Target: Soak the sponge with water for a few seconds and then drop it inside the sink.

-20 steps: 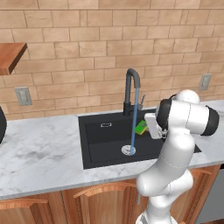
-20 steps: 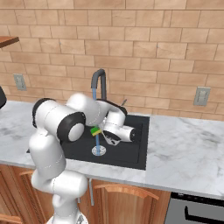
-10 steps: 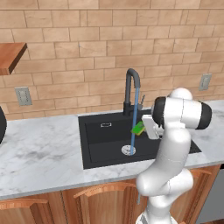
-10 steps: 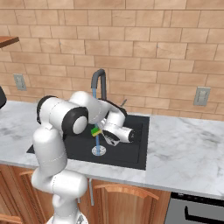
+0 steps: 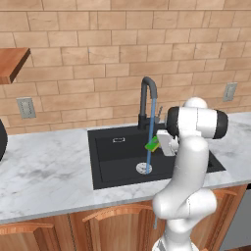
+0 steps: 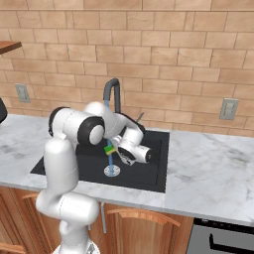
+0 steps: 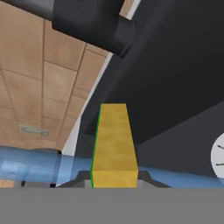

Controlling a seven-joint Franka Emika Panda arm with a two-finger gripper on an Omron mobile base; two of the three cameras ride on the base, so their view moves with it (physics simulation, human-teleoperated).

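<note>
Sponge (image 5: 152, 144) clamped in hand (image 6: 112, 151), held tilted in water (image 5: 150, 139) stream under tap (image 5: 146, 100), over sink (image 5: 113, 154) drain (image 5: 143, 168).

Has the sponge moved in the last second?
Yes. The sponge, shut in the tool, has shifted left toward the tap and now sits in the water.

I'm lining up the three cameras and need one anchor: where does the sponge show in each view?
Left base view: sponge right of centre, beside the water.
Right base view: sponge left of centre, at the stream.
Hand view: sponge bottom centre, yellow face showing.
Shared landmark: the tap.
</note>
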